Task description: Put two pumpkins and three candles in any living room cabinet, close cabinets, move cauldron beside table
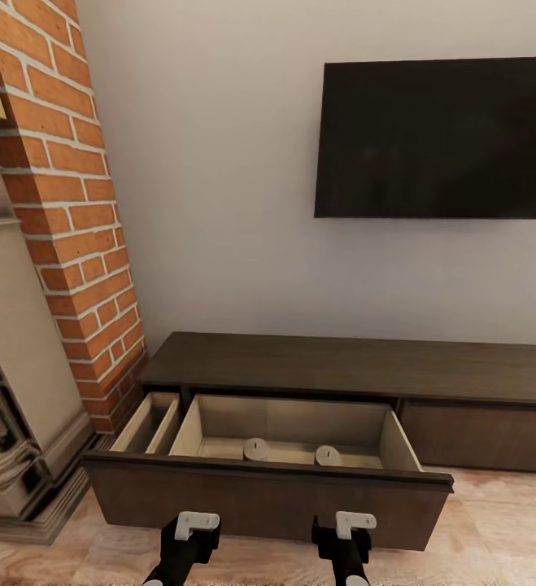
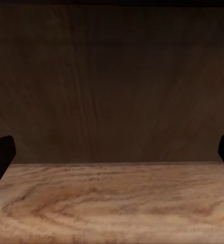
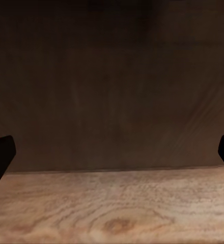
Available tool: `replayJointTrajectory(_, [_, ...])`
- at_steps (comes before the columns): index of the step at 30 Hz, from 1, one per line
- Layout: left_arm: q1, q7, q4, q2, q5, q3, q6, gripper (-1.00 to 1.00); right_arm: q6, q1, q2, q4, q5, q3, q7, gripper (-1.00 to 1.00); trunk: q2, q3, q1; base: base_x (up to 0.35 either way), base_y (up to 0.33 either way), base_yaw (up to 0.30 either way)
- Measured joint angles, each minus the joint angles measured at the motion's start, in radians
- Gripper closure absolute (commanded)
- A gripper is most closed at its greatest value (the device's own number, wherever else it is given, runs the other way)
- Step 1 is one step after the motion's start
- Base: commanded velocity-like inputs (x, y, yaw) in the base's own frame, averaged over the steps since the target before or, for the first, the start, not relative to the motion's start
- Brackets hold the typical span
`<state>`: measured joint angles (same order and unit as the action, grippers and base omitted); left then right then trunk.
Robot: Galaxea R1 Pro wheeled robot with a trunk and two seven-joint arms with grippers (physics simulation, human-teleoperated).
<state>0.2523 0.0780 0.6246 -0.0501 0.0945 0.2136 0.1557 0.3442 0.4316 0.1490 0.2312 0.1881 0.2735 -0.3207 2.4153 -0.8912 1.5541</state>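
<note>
**Two candles in the open drawer, both arms low in front of it**

Head view: The cabinet (image 1: 357,366) runs across the lower half of the frame, a long, very low dark brown unit with a flat top, standing against the pale wall. Its wide drawer (image 1: 268,488) at lower centre is pulled out toward the camera, showing pale wood inside. Two candles lie in it, short beige-grey cylinders seen from above: one candle (image 1: 255,449) left of centre and a second candle (image 1: 328,455) to its right, apart from each other and near the drawer's front wall. A narrower side compartment (image 1: 147,423) shows at the drawer's left, pale inside; nothing can be made out in it. A black TV (image 1: 438,138) hangs on the wall at upper right. A red brick chimney (image 1: 64,203) fills the upper left, with an ornate stone fireplace (image 1: 15,391) at the left edge. Light wood floor (image 1: 503,529) shows at lower right. At the bottom edge the left gripper (image 1: 196,525) and right gripper (image 1: 355,523) sit just before the drawer front; from here I cannot tell how their fingers stand.

Left wrist view: The dark drawer front fills the upper part, plank floor the lower. Black fingertips (image 2: 0,157) show at both side edges, spread wide apart with nothing between them.

Right wrist view: The same dark panel above floor; fingertips (image 3: 0,157) at either edge, likewise wide apart and holding nothing.
</note>
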Motion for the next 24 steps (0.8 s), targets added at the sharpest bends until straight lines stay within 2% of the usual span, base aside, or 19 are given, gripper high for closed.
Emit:
replayJointTrajectory(12, [0.000,0.000,0.000,0.000,0.000,0.000,0.000,-1.00,0.000,0.000,0.000,0.000,0.000,0.000,0.000,-1.00,0.084,-0.038,0.046,0.000,0.000,0.000])
replayJointTrajectory(18, [0.000,0.000,0.000,0.000,0.000,0.000,0.000,-1.00,0.000,0.000,0.000,0.000,0.000,0.000,0.000,-1.00,0.084,-0.042,0.047,0.004,0.000,0.000])
replayJointTrajectory(24, [0.000,-0.001,-0.001,0.000,0.001,-0.001,-0.001,-1.00,0.000,0.000,0.000,0.000,0.000,0.000,0.000,-1.00,0.085,-0.042,0.046,0.178,0.000,0.000])
